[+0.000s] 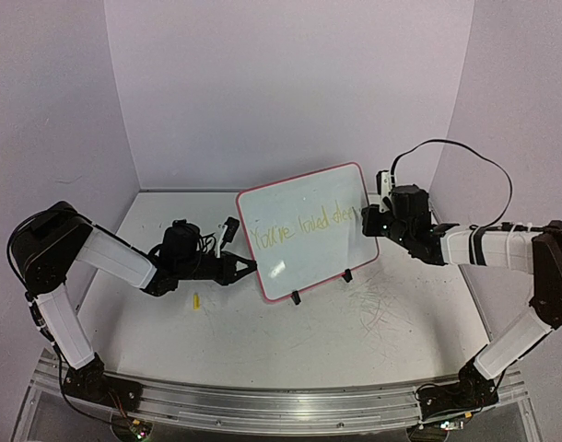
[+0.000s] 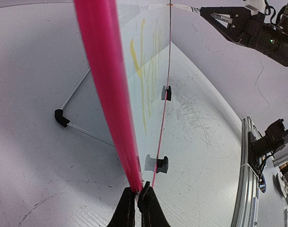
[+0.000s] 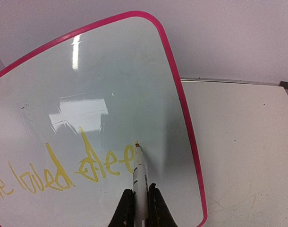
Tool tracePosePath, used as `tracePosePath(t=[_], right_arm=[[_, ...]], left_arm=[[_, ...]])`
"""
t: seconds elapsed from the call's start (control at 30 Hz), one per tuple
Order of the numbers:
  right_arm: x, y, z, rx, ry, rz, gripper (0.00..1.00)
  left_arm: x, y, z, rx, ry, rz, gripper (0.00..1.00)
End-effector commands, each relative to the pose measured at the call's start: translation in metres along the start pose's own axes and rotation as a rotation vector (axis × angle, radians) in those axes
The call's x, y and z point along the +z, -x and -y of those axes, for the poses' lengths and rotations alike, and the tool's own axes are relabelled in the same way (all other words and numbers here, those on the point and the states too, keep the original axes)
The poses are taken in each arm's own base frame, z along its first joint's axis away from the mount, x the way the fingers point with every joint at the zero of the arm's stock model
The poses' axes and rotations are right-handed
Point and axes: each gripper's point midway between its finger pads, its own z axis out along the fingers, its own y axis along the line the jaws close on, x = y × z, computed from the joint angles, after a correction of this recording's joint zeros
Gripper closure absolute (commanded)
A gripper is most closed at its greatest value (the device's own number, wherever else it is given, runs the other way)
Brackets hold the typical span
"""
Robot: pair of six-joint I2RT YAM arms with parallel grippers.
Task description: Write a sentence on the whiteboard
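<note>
Two claws are at work, one on each side of the single whiteboard [image 1: 309, 198]. The left claw [image 2: 137, 193] is pinched narrow on the near left part of the board's pink rim, its fingertips closed on the edge. The right claw [image 3: 140, 194] is closed around one white marker [image 3: 139, 172], whose yellow tip sits at the board's face just right of the last letter. One sentence [image 3: 59, 175] runs across the board in pale yellow, a single line reading roughly "You're loved dee". The board stands tilted on the counter [image 1: 373, 322], between the two claws, on two black stand feet [image 1: 296, 297]. One small yellow piece [image 1: 195, 300] lies on the counter, near the left claw but apart from it.
</note>
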Motion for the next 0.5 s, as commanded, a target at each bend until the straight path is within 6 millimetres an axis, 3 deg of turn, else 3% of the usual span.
tracePosePath(t=[0.0,0.47], right_arm=[[-0.001,-0.014,0.007,0.003,-0.020,-0.037,1.00],[-0.012,-0.042,0.013,0.012,-0.016,-0.098,1.00]], left_arm=[[-0.004,-0.018,-0.014,-0.023,0.066,-0.070,1.00],[-0.004,-0.020,-0.014,-0.025,0.066,-0.075,1.00]])
